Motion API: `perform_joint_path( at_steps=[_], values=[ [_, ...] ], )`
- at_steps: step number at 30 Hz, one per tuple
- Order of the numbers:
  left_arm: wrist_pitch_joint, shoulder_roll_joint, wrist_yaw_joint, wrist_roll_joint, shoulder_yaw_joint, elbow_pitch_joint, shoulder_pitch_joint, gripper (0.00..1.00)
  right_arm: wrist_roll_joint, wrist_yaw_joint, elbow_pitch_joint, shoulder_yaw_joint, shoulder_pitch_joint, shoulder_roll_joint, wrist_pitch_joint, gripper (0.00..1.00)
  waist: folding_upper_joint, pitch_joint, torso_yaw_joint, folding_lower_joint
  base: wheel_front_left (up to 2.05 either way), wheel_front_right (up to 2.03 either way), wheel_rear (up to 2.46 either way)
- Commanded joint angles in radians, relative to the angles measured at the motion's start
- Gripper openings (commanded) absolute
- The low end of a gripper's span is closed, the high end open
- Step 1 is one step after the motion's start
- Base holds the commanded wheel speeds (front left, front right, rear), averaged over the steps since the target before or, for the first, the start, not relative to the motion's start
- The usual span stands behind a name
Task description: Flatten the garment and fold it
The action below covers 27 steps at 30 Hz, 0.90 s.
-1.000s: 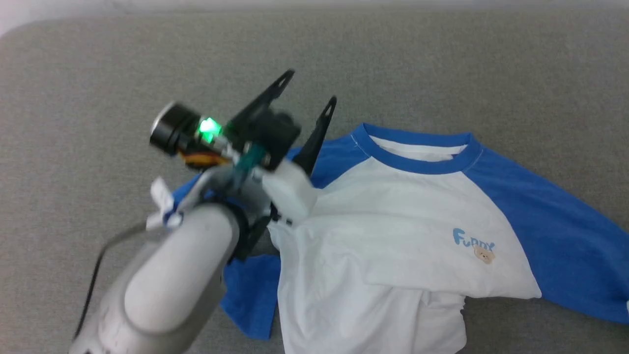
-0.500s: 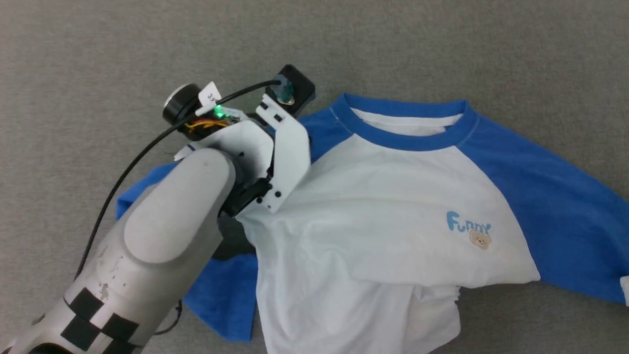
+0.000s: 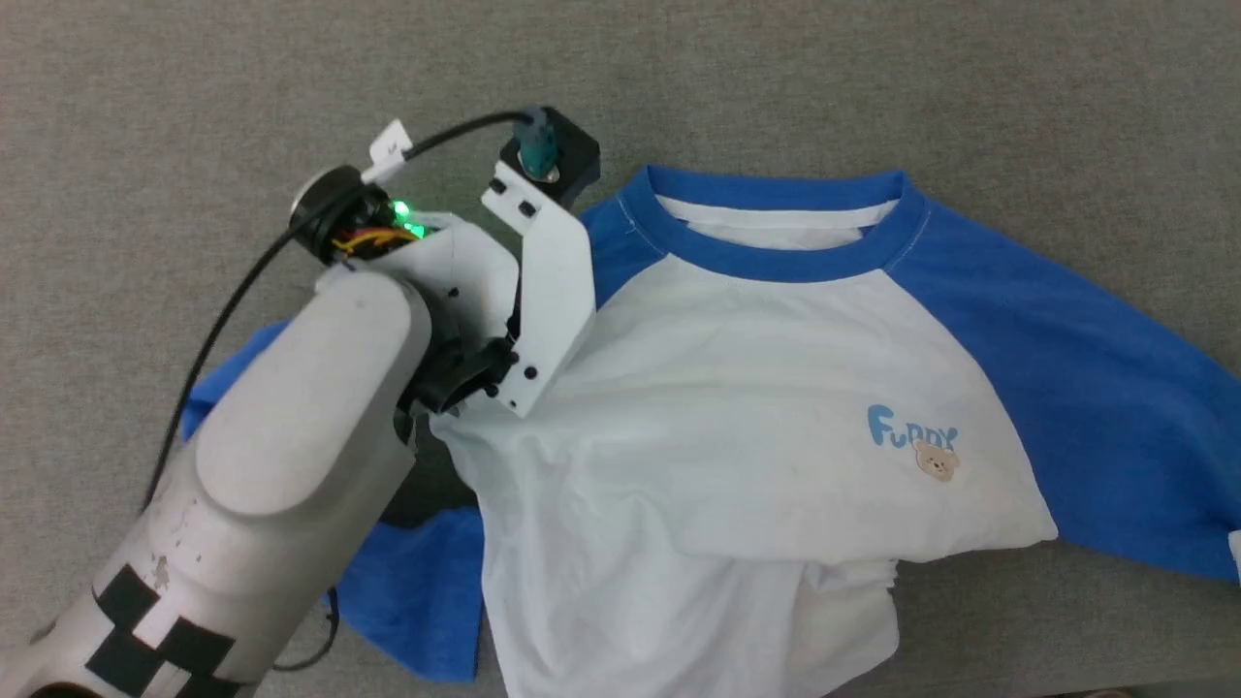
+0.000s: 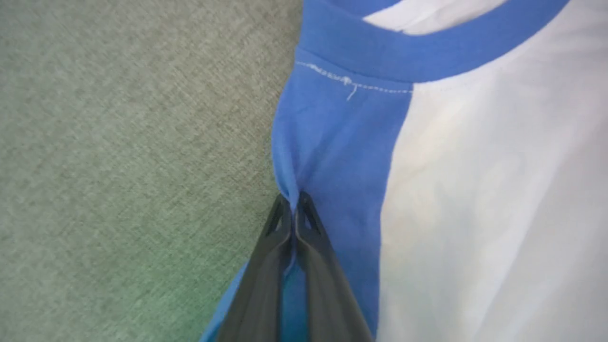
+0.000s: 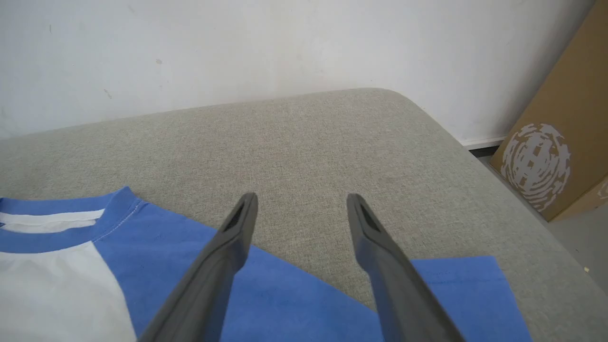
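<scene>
Grey woven fabric surface point(image 5: 332, 142), rounded at its far corner, occupies the middle of the right wrist view. Plain white wall point(image 5: 237, 42), lightly scuffed, runs across the top. Brown cardboard box point(image 5: 565, 95) with pale print stands at the right edge, grey floor point(image 5: 579, 232) below it.

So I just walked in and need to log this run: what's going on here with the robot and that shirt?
The robot is flattening a shirt that lies face up on a grey cushion. Its left hand is shut on the blue shoulder beside the collar. Its right hand is open over the other sleeve, holding nothing. The shirt is not flat yet: its lower part is bunched and folded under.
</scene>
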Motion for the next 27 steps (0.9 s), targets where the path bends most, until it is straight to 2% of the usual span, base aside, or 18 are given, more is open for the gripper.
perform_joint_path(
  at_steps=[1,8,12,19,22,25,27],
  values=[
    [0.006,0.022,0.008,0.0,-0.024,0.033,0.089,0.0,0.006,-0.001,0.0,0.003,-0.018,-0.006,-0.006,1.0,-0.0001,-0.01,0.007,0.0001,0.0,0.0,0.0],
    [-0.23,0.009,0.02,0.008,0.033,-0.019,0.11,0.0,-0.013,-0.001,-0.016,0.046,-0.035,-0.037,0.014,1.0,-0.0001,-0.079,0.046,0.0001,0.0,0.0,0.0],
    [-0.319,0.021,0.03,0.009,0.056,-0.062,0.15,0.0,0.016,-0.001,-0.028,0.115,-0.074,-0.107,0.084,1.0,-0.0001,-0.106,0.071,0.0001,0.0,0.0,0.0],
    [-0.403,0.053,0.062,0.041,0.073,-0.136,0.199,0.0,0.116,-0.001,0.007,0.256,-0.187,-0.352,0.314,1.0,-0.0001,-0.093,0.112,0.0001,0.0,0.0,0.0],
    [-0.408,0.037,0.065,0.048,0.058,-0.145,0.194,0.0,0.177,-0.001,0.037,0.34,-0.22,-0.488,0.447,1.0,-0.0001,-0.07,0.13,0.0001,0.0,0.0,0.0],
    [-0.415,0.006,0.063,0.052,0.041,-0.14,0.174,0.0,0.21,-0.001,0.057,0.415,-0.264,-0.595,0.498,1.0,-0.0001,-0.048,0.145,0.0001,0.0,0.0,0.0],
    [-0.418,-0.011,0.063,0.056,0.032,-0.131,0.158,0.0,0.239,-0.001,0.073,0.46,-0.29,-0.631,0.513,1.0,-0.0001,-0.034,0.151,0.0001,0.0,0.0,0.0]
  ],
)
